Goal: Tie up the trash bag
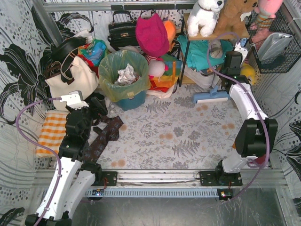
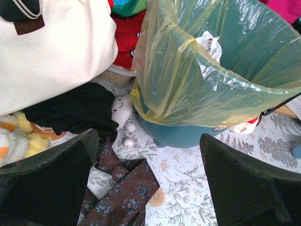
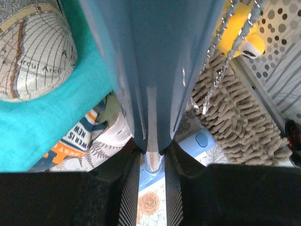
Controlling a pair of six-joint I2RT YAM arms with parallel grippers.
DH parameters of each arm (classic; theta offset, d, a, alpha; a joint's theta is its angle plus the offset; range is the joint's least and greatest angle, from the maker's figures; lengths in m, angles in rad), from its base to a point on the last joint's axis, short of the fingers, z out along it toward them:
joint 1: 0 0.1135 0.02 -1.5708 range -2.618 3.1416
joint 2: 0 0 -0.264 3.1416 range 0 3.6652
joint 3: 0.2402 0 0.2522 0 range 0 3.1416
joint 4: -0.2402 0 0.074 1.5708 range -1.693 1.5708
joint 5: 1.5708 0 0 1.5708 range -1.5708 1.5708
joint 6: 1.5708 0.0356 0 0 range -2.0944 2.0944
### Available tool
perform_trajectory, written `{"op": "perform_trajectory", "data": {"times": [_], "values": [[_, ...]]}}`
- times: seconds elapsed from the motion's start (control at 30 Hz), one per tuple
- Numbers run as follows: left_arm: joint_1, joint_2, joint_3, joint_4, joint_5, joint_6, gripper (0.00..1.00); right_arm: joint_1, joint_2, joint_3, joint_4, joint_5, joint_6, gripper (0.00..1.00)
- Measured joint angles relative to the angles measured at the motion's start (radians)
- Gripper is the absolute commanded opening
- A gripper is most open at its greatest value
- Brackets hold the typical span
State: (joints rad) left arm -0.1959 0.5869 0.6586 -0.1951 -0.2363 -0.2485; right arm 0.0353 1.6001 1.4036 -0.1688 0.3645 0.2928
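Note:
The trash bag (image 1: 115, 77) is a yellow-green liner that stands open in a teal bin (image 1: 130, 101), its rim folded over the bin's edge. Crumpled white paper (image 1: 126, 74) lies inside. In the left wrist view the bag (image 2: 188, 80) fills the upper right, over the bin (image 2: 183, 134). My left gripper (image 1: 99, 107) (image 2: 148, 188) is open and empty, high at the bin's near-left side, apart from the bag. My right gripper (image 1: 225, 87) (image 3: 153, 188) is far right, its jaws nearly together on the lower end of a blue mop handle (image 3: 150, 70).
A cream tote (image 1: 70, 77) stands left of the bin, with a black cloth (image 2: 70, 110) below it. A brown floral cloth (image 1: 106, 134) and an orange checked cloth (image 1: 51, 132) lie by my left arm. A light-blue mop head (image 1: 209, 97), plush toys and a wire basket (image 1: 275, 42) crowd the back right.

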Motion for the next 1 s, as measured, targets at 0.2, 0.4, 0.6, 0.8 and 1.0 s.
{"op": "perform_trajectory", "data": {"times": [0.2, 0.4, 0.6, 0.8, 1.0], "values": [[0.000, 0.000, 0.000, 0.000, 0.000, 0.000, 0.98, -0.005, 0.069, 0.064, 0.016, -0.002, -0.036, 0.00], [0.000, -0.001, 0.000, 0.000, -0.004, 0.000, 0.98, -0.005, 0.125, 0.119, 0.026, -0.008, -0.053, 0.04], [0.000, -0.003, 0.000, 0.000, -0.009, 0.000, 0.98, -0.005, 0.153, 0.147, 0.029, -0.021, -0.073, 0.42], [0.000, -0.004, 0.000, 0.000, -0.011, 0.000, 0.98, -0.010, 0.153, 0.152, 0.039, -0.027, -0.082, 0.56], [0.000, -0.004, 0.000, 0.000, -0.011, 0.000, 0.98, -0.013, 0.115, 0.152, 0.037, -0.027, -0.096, 0.61]]}}
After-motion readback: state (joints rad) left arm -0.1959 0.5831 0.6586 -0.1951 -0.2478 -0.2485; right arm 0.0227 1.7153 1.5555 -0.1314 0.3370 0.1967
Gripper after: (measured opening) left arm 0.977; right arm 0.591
